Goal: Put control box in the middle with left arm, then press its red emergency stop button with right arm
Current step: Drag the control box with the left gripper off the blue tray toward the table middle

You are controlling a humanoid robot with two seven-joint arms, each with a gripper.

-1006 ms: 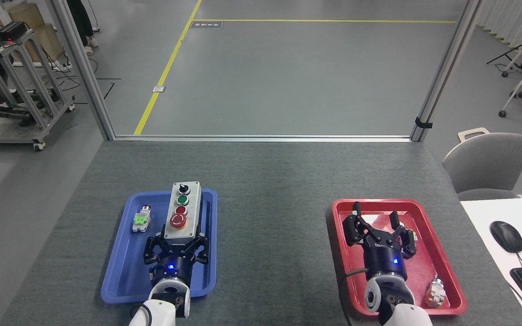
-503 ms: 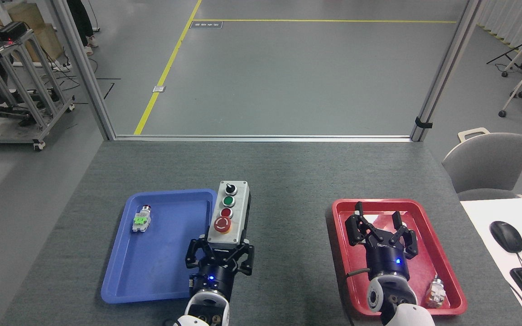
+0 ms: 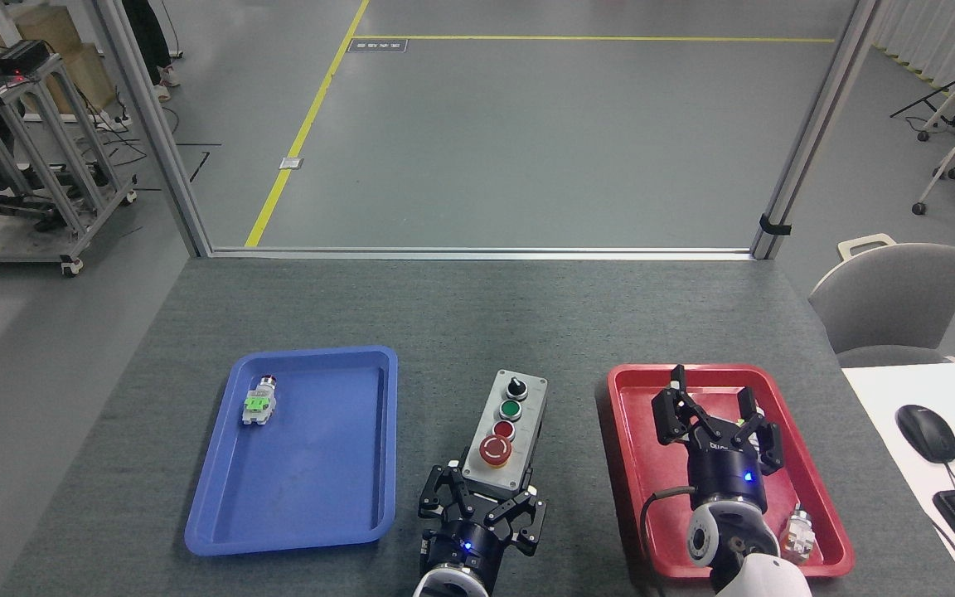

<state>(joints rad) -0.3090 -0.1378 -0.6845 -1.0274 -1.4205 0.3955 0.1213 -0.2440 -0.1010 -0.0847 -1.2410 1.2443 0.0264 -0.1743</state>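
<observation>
Carried rightward off the blue tray [image 3: 295, 522], the control box [image 3: 512, 427] sits clenched in the left tool [image 3: 482, 507]; right tool [image 3: 716, 421] spread, lettering unreadable.

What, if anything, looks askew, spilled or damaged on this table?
Nothing stands out. The control box sits upright between the blue tray and the red tray, slightly turned, with the left gripper at its near end. No spill or damage shows.

No readable text anywhere. Floor sign [image 3: 377, 45] by the yellow line is too blurred; right arm gripper [image 3: 718, 419] carries white lettering, too small to read.
</observation>
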